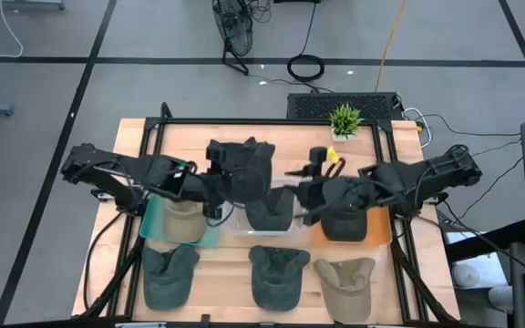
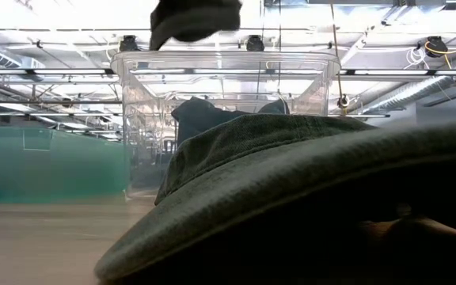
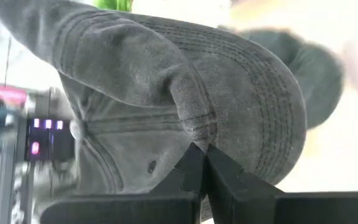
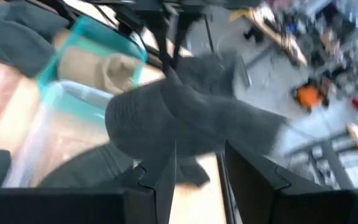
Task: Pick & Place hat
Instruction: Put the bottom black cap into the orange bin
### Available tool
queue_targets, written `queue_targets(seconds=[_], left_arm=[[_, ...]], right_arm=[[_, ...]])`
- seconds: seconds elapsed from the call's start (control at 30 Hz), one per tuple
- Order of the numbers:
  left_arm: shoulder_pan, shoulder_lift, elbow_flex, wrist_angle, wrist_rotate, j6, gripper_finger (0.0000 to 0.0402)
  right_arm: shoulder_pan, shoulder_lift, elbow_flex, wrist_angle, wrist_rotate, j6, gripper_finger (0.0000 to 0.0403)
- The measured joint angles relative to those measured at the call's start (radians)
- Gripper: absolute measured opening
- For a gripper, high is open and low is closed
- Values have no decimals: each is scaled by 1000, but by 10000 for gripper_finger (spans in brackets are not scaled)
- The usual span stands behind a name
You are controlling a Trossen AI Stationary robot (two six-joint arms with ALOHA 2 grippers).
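My left gripper (image 3: pixel 201 155) is shut on a dark grey cap (image 1: pixel 244 164), which hangs in the air over the clear bin (image 1: pixel 267 226) at the table's middle. The low view shows this cap (image 2: pixel 192 20) above the clear bin (image 2: pixel 220 87). A second dark cap (image 1: pixel 270 210) lies inside that bin. My right gripper (image 4: pixel 201 168) is open and hovers by the clear bin's right side (image 1: pixel 303 189), with the lifted cap (image 4: pixel 191 118) ahead of its fingers, not touching it. My left gripper pinches a puckered fold of the cap's crown cloth (image 3: pixel 194 127), close to the stitched brim (image 3: pixel 266 93), between its two fingers. The cap is lifted clear of the table and the bin, and it bulges out ahead of the fingers.
A teal bin (image 1: pixel 210 239) on the left holds a tan cap (image 1: pixel 182 219). An orange bin (image 1: pixel 381 228) on the right holds a dark cap (image 1: pixel 343 223). Along the near edge lie two green caps (image 1: pixel 169 278) (image 1: pixel 276 273) and a tan one (image 1: pixel 344 282). A potted plant (image 1: pixel 344 120) stands at the far edge.
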Motion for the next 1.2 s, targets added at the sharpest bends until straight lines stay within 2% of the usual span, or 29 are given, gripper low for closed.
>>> queue_targets(seconds=[0.13, 0.33, 0.43, 0.57, 0.7, 1.03, 1.2], left_arm=[[49, 41, 0, -41, 11, -22, 8], [83, 70, 0, 31, 84, 33, 8], [75, 74, 0, 58, 99, 49, 8], [54, 83, 0, 86, 101, 53, 8], [25, 82, 0, 119, 106, 59, 8], [-28, 82, 0, 197, 118, 93, 8], [-34, 82, -2, 206, 116, 102, 8]], right_arm=[[-46, 35, 64, -105, -48, 20, 130], [-64, 99, 69, -176, -64, -66, 130], [-42, 122, 14, -80, -36, -157, 130], [-21, 130, -49, 113, -61, -226, 130], [-17, 131, -101, 234, -68, -280, 130], [-35, 130, -208, 363, -68, -286, 130], [-36, 130, -220, 366, -72, -285, 130]])
